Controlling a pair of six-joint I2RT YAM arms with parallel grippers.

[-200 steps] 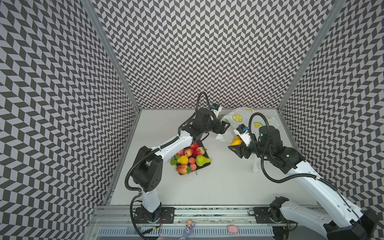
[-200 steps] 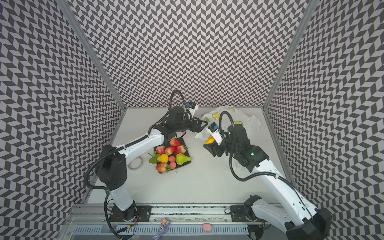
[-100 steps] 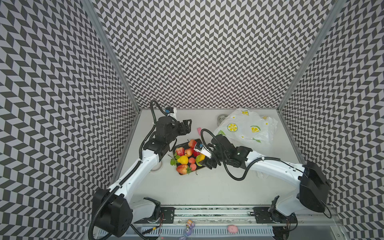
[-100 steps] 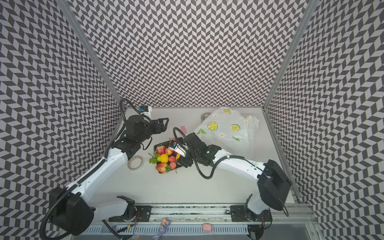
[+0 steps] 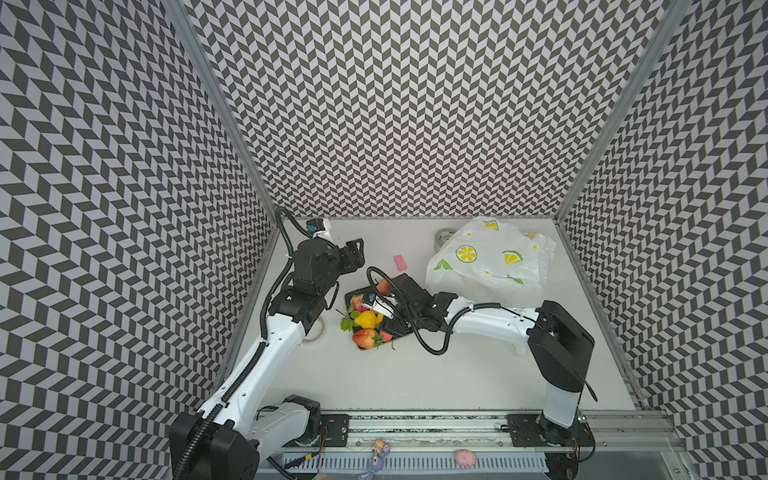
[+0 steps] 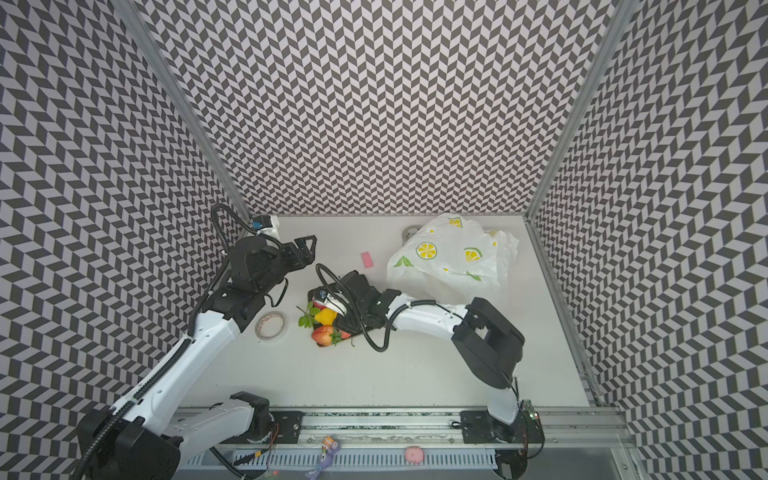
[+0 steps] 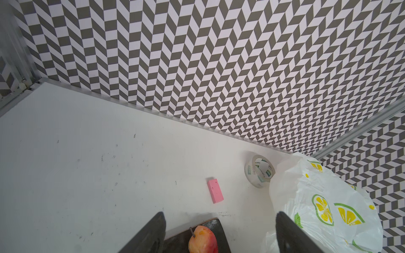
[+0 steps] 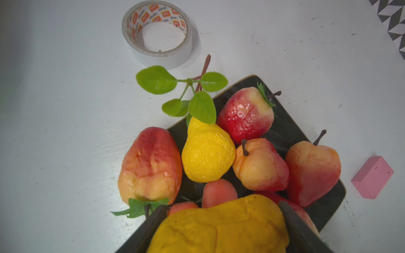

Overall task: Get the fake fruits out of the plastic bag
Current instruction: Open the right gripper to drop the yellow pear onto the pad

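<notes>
My right gripper [image 8: 221, 209] is shut on an orange-yellow fake fruit [image 8: 219, 227] and holds it just over a black tray [image 8: 285, 131]. Several fake fruits lie on that tray: a yellow pear [image 8: 207, 153], a strawberry [image 8: 245, 114] and peach-red ones [image 8: 260, 164], with a leaf sprig [image 8: 186, 92] beside them. In both top views the pile [image 5: 365, 322] [image 6: 325, 318] sits mid-table under the right wrist. The white lemon-print plastic bag [image 5: 490, 257] [image 6: 453, 257] lies at the back right, touched by neither gripper. My left gripper [image 5: 353, 249] [image 7: 220, 213] hangs open and empty behind the tray.
A pink block [image 5: 401, 260] [image 7: 215, 190] lies between tray and bag. A white tape roll [image 6: 271, 326] [image 8: 157, 32] sits left of the tray by the left arm. A clear tape roll [image 7: 259, 170] lies near the back wall by the bag.
My right gripper has carried the orange-yellow fruit from the bag over to the tray. My left gripper has let go of the bag and drawn back to the left rear.
</notes>
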